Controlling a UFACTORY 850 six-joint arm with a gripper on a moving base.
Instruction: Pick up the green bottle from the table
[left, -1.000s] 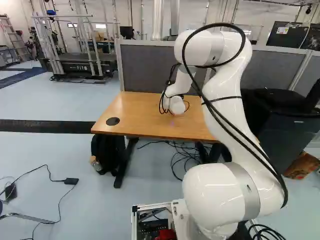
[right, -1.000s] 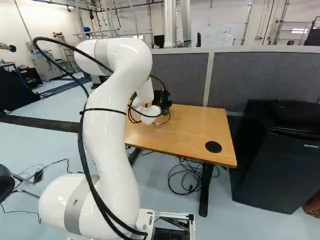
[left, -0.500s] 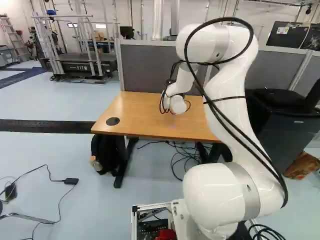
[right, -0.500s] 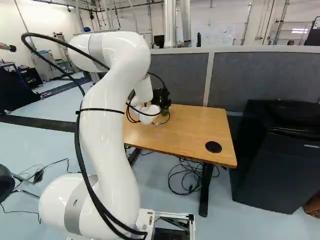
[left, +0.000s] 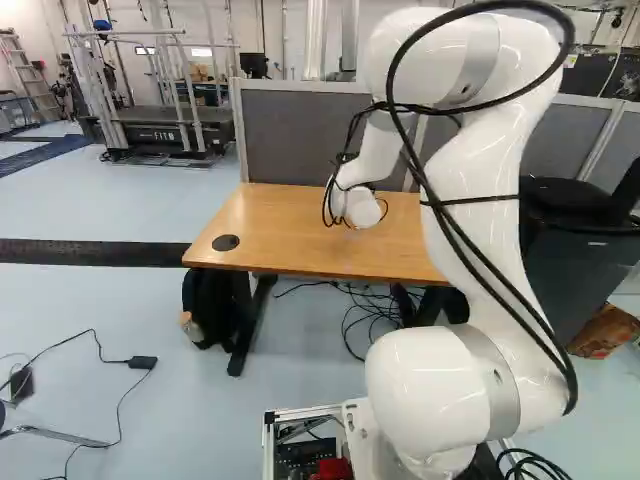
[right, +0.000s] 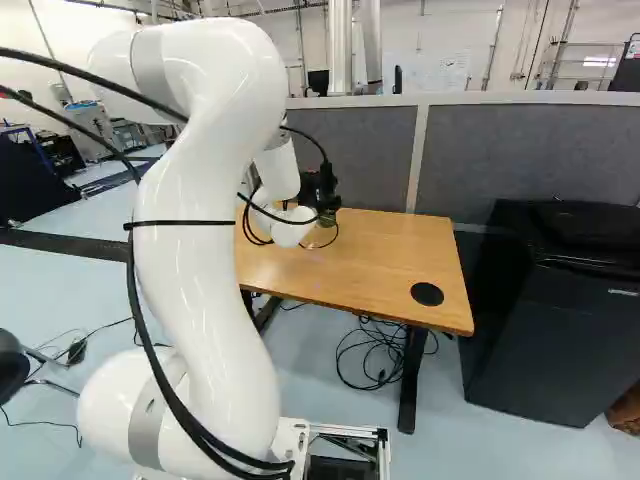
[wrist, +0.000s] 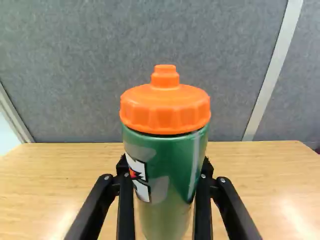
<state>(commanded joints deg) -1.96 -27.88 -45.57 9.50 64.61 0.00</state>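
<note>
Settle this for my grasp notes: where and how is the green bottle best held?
I'd take the green bottle by its body, below the orange cap, coming level from the side: it is upright and looks round, so the gripper can press on opposite flanks.

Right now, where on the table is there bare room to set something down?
Between gripper and black grommet in the right base view; between white wrist and the other grommet in the left. It's crowded around the green bottle, between the gripper's fingers.
</note>
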